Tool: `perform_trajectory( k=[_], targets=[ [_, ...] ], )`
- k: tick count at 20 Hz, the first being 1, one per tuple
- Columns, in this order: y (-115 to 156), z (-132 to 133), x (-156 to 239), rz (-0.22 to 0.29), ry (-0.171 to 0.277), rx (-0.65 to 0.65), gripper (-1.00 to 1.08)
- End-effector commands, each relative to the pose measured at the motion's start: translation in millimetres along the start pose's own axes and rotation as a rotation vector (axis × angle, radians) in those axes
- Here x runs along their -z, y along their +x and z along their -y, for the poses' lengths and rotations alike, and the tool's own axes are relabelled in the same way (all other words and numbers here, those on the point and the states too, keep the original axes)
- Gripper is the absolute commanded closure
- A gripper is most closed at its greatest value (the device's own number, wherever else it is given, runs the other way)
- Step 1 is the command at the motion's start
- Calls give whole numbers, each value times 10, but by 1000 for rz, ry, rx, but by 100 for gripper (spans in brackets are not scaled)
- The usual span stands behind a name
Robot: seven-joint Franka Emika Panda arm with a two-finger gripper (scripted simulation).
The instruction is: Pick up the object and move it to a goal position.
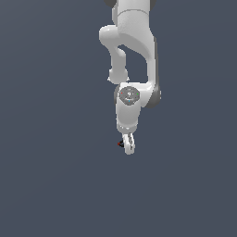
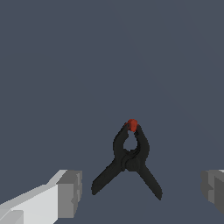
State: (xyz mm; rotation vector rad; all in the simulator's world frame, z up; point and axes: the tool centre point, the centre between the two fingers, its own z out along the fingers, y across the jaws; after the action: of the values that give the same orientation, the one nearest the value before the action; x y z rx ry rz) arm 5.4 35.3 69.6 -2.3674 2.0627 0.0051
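Slate-grey, featureless ground (image 1: 51, 185) is filling both views, with no edges, walls or corners showing. The white robot gripper (image 1: 129, 147) is hanging low over it, its 2 grey fingertip pads (image 2: 70, 194) standing wide apart and gripping nothing. The tiny black spring clamp with a red tip (image 2: 129, 157) is lying flat between the pads, touching neither, its 2 thin handles splaying outward.
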Motion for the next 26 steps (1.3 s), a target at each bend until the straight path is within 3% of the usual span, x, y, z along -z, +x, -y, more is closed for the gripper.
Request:
perform_trajectory(
  k=[1,14,26],
  targets=[
    [-13,3,-24,-1,1,-37,-92],
    [-37,5,-91,-3,1,-85,-92],
    [-34,1,-552,-3,1,-90,-92]
  ],
)
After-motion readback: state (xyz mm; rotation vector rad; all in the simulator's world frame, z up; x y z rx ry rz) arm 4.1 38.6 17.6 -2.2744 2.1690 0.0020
